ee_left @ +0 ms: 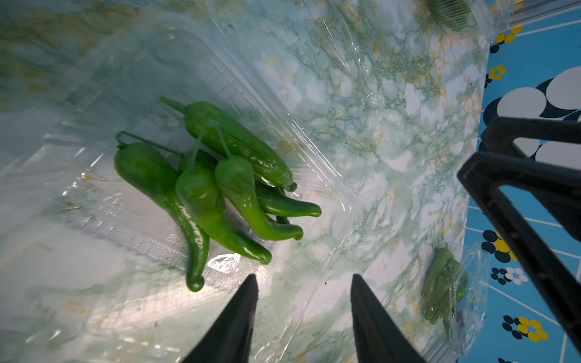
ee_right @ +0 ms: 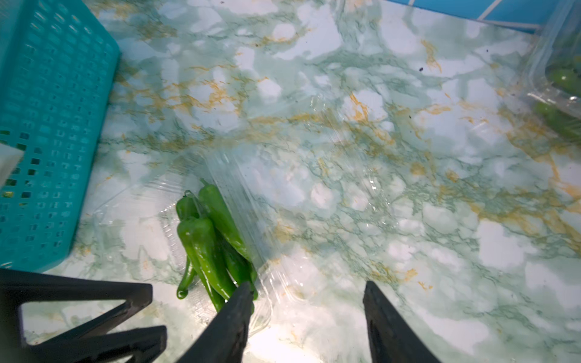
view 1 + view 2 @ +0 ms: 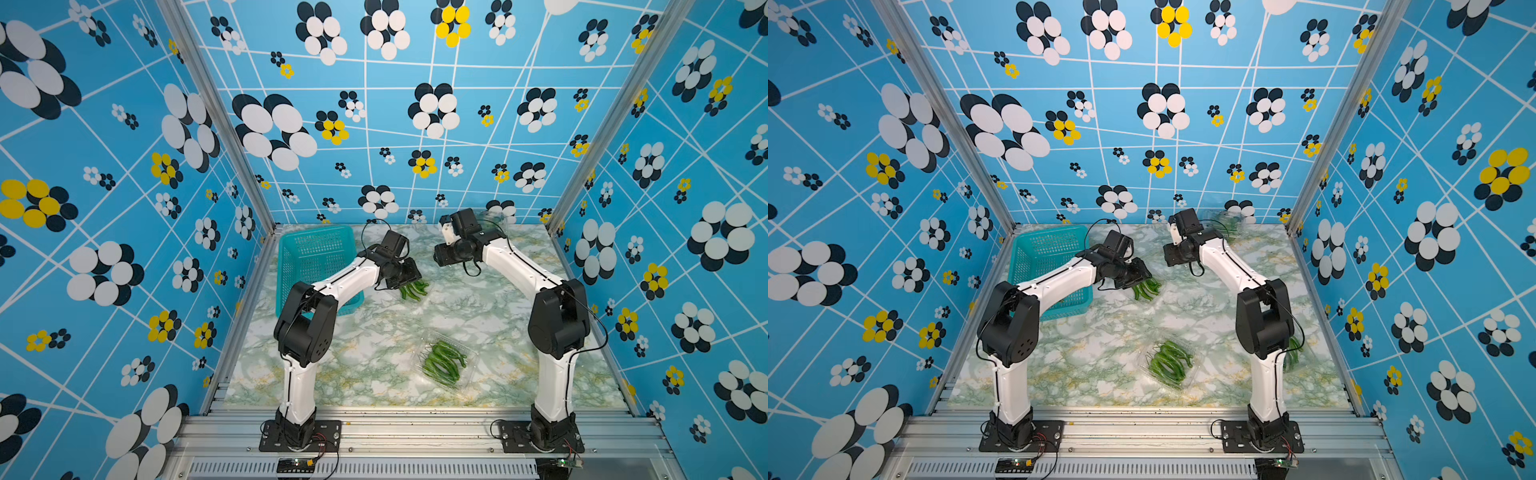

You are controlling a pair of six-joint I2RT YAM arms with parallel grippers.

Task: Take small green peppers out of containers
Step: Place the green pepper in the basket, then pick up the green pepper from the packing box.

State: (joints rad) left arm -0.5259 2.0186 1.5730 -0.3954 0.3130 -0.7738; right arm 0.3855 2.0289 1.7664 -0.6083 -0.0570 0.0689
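While hovering over small green peppers [image 1: 213, 195] in the open container [image 1: 301, 141] near the teal basket [image 3: 287, 266], holds left fingers [image 1: 235, 320] apart, gripping nothing. Holds right fingers [image 2: 229, 323] parted too, empty, above the tabletop [image 2: 408, 188]. Shows a closed container [image 3: 469, 359] nearer the front.

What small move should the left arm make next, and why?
Probably ease the left end effector forward and down around the pepper bunch. Its jaws stand open and empty, and the bunch lies exposed in the opened clear container, just ahead of them.
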